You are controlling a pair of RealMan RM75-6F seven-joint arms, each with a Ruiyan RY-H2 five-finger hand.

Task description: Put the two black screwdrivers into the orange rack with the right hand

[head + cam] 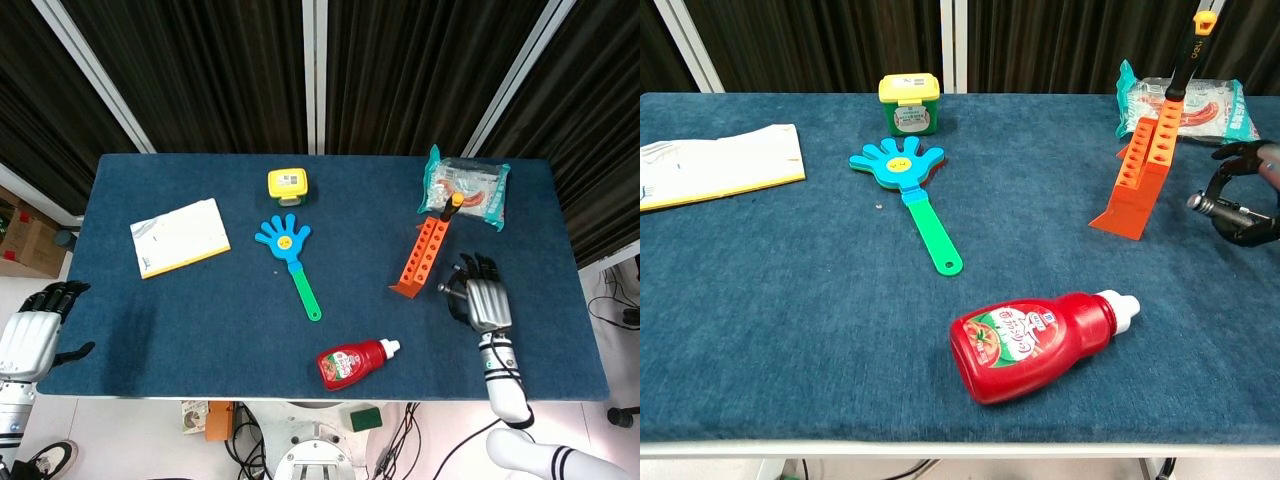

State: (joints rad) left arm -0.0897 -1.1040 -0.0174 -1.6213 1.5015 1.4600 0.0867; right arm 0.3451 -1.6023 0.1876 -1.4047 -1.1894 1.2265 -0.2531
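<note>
The orange rack (pixel 420 258) (pixel 1140 170) stands tilted on the blue table, right of centre. One black screwdriver (pixel 452 206) (pixel 1185 55) with a yellow-orange cap stands upright in the rack's far end. My right hand (pixel 485 300) (pixel 1250 195) is just right of the rack's near end and grips the second black screwdriver (pixel 445 290) (pixel 1215 207). Its handle end points left toward the rack and sits a little above the cloth. My left hand (pixel 30 335) hangs off the table's near left corner, holding nothing.
A red ketchup bottle (pixel 357 362) (pixel 1040 343) lies near the front edge. A blue-green hand clapper (pixel 290 255) (pixel 910 190) lies mid-table, with a yellow box (pixel 288 184) (pixel 909 103) behind it. A booklet (pixel 180 236) (pixel 710 165) lies at left, and a snack packet (pixel 466 186) (pixel 1200 100) behind the rack.
</note>
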